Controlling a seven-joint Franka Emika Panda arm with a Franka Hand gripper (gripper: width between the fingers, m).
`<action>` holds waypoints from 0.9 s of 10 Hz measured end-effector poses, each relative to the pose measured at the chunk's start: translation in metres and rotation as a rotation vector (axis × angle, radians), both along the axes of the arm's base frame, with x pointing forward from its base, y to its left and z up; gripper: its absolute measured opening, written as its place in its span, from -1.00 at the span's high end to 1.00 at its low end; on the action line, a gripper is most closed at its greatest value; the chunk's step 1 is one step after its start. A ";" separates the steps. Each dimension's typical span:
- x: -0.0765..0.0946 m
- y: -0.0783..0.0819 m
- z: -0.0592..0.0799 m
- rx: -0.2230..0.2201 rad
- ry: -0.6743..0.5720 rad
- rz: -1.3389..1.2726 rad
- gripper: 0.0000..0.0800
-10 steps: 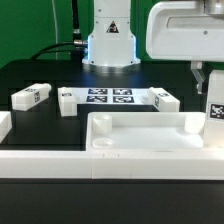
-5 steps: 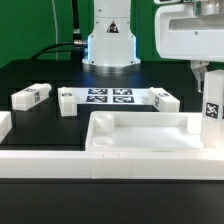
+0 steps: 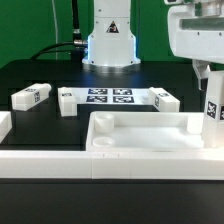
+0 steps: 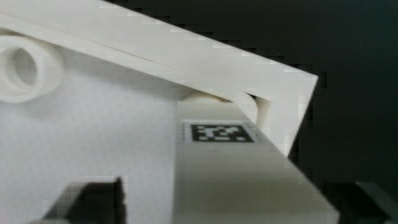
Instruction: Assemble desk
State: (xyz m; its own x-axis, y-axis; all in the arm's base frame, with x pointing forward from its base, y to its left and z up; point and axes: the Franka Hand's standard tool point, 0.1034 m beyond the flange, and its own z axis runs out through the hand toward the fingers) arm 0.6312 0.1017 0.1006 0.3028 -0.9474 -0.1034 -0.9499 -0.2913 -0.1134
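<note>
Desk top (image 3: 140,150) is lying rim-up on the black table (image 3: 40,128), front and centre in the exterior view, just behind the long plain white rail (image 3: 45,163).

One leg (image 3: 213,112) is standing upright at the top's near corner on the exterior view's right, tag facing the camera. Wrist view is showing that same leg (image 4: 222,150) tucked inside the rim corner of the desk top (image 4: 107,130). Can't tell if it's fully seated. A round socket (image 4: 22,70) is showing at another corner.

Gripper (image 3: 205,72) is hanging right above that leg. In the wrist view the gripper (image 4: 228,200) is part-closed: the dark fingers (image 4: 86,198) are sitting either side of the leg with white showing between, pinching it.

Three more legs are lying loose further back:
- one (image 3: 32,96) well over on the exterior view's left
- one (image 3: 66,100) just beside the marker board (image 3: 110,96)
- one (image 3: 165,99) on the board's other side

Robot base (image 3: 110,45) is sitting behind the board.
</note>
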 end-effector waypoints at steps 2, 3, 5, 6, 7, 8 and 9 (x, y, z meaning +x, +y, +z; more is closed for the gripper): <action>0.001 0.003 0.003 -0.002 0.001 0.105 -0.59; 0.002 0.003 0.003 -0.010 -0.015 0.215 -0.59; 0.001 0.003 0.001 -0.022 -0.037 0.381 -0.62; 0.001 0.005 0.001 -0.024 -0.042 0.428 -0.62; 0.000 0.006 0.001 -0.028 -0.050 0.494 -0.62; 0.000 0.005 0.000 -0.033 -0.060 0.569 -0.62; 0.000 0.005 0.000 -0.038 -0.069 0.633 -0.62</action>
